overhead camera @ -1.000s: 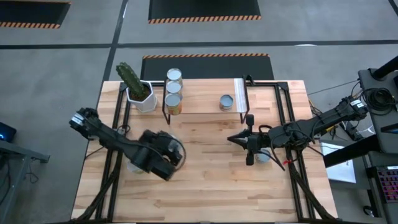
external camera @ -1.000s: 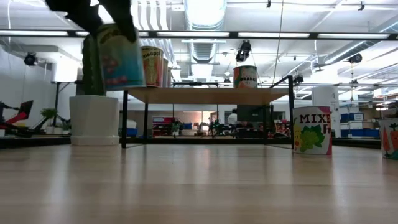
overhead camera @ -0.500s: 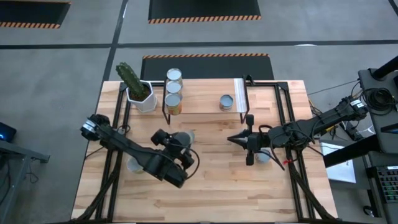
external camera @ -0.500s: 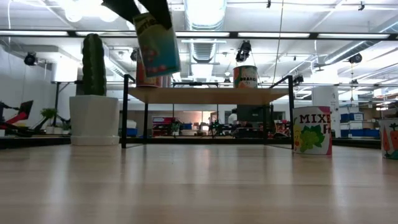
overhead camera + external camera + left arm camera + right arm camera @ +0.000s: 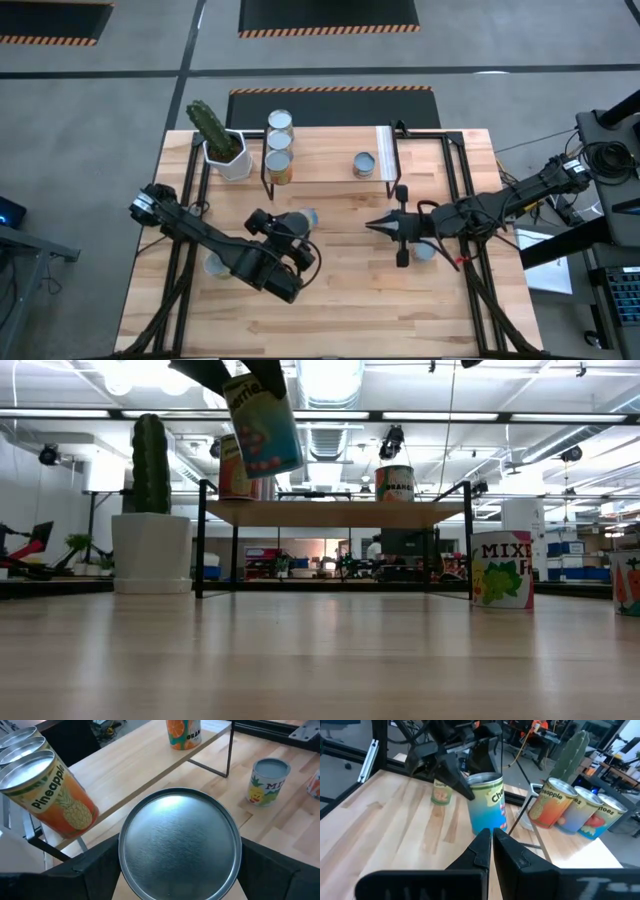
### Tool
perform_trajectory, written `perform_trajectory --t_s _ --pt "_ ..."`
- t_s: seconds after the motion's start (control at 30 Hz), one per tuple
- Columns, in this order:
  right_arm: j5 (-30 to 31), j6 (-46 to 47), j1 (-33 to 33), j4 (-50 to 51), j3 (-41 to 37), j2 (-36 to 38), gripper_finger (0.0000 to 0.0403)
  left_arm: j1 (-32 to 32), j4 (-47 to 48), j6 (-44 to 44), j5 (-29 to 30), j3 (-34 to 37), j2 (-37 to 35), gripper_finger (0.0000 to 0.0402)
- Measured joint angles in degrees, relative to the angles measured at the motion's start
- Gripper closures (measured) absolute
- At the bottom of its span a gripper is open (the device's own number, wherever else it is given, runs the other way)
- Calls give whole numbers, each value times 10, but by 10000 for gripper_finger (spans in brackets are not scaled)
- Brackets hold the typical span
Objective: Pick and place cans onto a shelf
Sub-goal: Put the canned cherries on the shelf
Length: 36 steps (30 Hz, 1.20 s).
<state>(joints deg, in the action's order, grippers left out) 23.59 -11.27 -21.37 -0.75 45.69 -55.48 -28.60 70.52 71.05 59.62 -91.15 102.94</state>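
My left gripper is shut on a blue-labelled can, whose silver top fills the left wrist view. It hangs above the table, just in front of the shelf. The shelf is a wooden board on a black wire frame. Three cans stand in a row at its left end, and one more can stands near its right end. My right gripper waits shut, mid-table on the right, pointing at the held can. My left gripper pinches the can's side wall between its two fingers, one on each side, just under the top rim. The fingers slant down from the table's left and near side. The can is lifted clear and tilted.
A white pot with a cactus stands left of the shelf. Loose cans stand on the table under the left arm and under the right arm. The low view shows the right-hand can and another at the picture's edge.
My left gripper has carried the can toward the table's right and far side, closer to the shelf, and has turned. The can stayed clear of the table and now leans more. Most of this happened early in the second.
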Motion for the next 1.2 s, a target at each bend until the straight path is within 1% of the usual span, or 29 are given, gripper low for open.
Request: perform_trajectory --t_s 0.27,0.4,0.47,0.53,0.73,0.9,1.03,1.2 --pt "0 25 0 27 -2 -1 394 0 -16 0 0 0 0 88" --pt "0 23 0 27 0 -1 394 0 -42 -6 7 0 0 88" --pt "0 17 0 28 4 -1 394 2 -61 -29 19 -3 -1 88" --pt "0 13 0 29 9 -1 394 4 -74 -60 22 -23 -1 88" --pt "4 11 0 48 10 -1 394 24 -79 -174 29 -102 4 88" --pt "5 17 0 84 15 3 394 61 -79 -294 28 -179 5 88" --pt "5 16 0 86 15 7 394 104 -75 -358 -4 -227 6 88" --pt "5 17 0 95 15 12 394 164 -67 -378 -29 -239 6 88"
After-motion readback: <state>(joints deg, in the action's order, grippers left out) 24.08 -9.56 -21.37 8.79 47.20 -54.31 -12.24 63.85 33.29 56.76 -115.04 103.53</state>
